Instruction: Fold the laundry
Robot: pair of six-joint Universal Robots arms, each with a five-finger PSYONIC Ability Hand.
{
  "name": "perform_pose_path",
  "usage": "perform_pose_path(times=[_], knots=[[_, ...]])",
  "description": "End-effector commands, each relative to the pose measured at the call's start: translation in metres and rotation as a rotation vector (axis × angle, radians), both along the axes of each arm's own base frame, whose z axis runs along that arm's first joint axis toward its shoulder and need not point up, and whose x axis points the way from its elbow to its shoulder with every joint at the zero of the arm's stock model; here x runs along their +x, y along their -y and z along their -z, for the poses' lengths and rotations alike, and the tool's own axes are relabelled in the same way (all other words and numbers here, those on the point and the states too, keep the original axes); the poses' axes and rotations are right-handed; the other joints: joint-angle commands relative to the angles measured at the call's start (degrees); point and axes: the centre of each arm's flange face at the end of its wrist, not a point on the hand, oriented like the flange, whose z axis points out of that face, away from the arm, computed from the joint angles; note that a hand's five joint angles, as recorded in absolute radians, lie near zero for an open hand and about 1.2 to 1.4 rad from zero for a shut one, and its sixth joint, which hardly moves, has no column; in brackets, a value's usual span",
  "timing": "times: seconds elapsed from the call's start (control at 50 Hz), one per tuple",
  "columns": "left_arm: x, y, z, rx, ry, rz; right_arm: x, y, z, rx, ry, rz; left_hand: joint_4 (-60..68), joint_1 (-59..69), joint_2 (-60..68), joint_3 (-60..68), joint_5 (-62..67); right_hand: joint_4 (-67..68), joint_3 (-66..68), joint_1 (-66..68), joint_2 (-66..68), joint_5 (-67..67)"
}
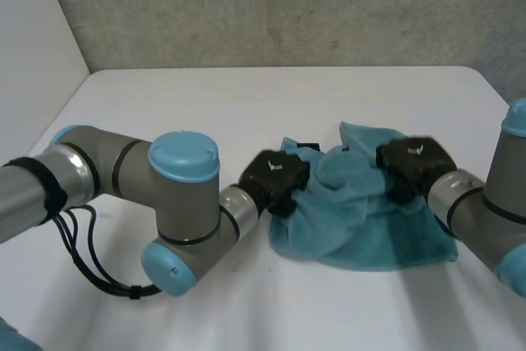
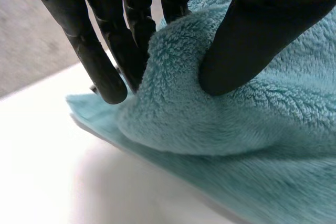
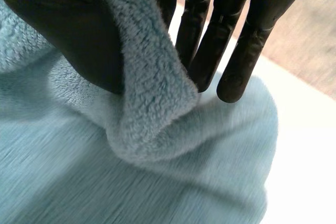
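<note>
A teal fleece towel (image 1: 362, 228) lies bunched on the white table (image 1: 246, 113), right of centre. My left hand (image 1: 275, 180) is at its left edge; in the left wrist view the thumb (image 2: 247, 45) and fingers (image 2: 131, 40) pinch a raised fold of the towel (image 2: 210, 124). My right hand (image 1: 413, 166) is at the towel's right side, towards its far edge. There the thumb (image 3: 79, 40) presses a fold of the towel (image 3: 152, 108) against the straight fingers (image 3: 210, 51).
A grey wall (image 1: 271, 6) runs behind the table's far edge. A lighter wall panel (image 1: 33, 47) stands at the left. Bare tabletop lies left of and beyond the towel.
</note>
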Motion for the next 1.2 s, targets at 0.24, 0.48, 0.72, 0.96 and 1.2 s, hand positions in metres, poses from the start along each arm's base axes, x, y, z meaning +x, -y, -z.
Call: perform_pose_path(times=[0.24,0.48,0.72,0.96,1.2], knots=[[0.076,-0.041,-0.134,-0.425,0.024,-0.288,0.053,-0.034,-0.078,-0.279,0.177,-0.182,37.76,35.21,36.98,37.07,38.02,29.16,29.64,35.57,27.66,31.10],[0.122,-0.095,-0.102,-0.252,0.256,-0.227,0.048,-0.073,-0.075,0.078,-0.006,-0.327,-7.13,-9.68,-7.91,-7.82,-6.86,-31.66,-31.18,-25.26,-33.17,-29.73],[0.126,-0.027,-0.106,-0.289,0.206,-0.377,0.055,-0.043,-0.091,-0.112,0.093,-0.221,-19.25,-21.79,-20.02,-19.94,-18.98,-40.84,-40.36,-34.43,-42.34,-38.90],[0.113,0.003,-0.055,-0.178,0.261,-0.300,0.054,-0.025,-0.043,-0.103,-0.154,-0.277,-18.40,-20.95,-19.18,-19.10,-18.14,-40.59,-40.11,-34.18,-42.09,-38.65],[0.112,0.043,-0.033,-0.152,0.275,-0.312,0.069,-0.027,-0.026,-0.259,-0.211,-0.498,-13.37,-15.91,-14.14,-14.06,-13.10,-37.74,-37.26,-31.34,-39.25,-35.81]])
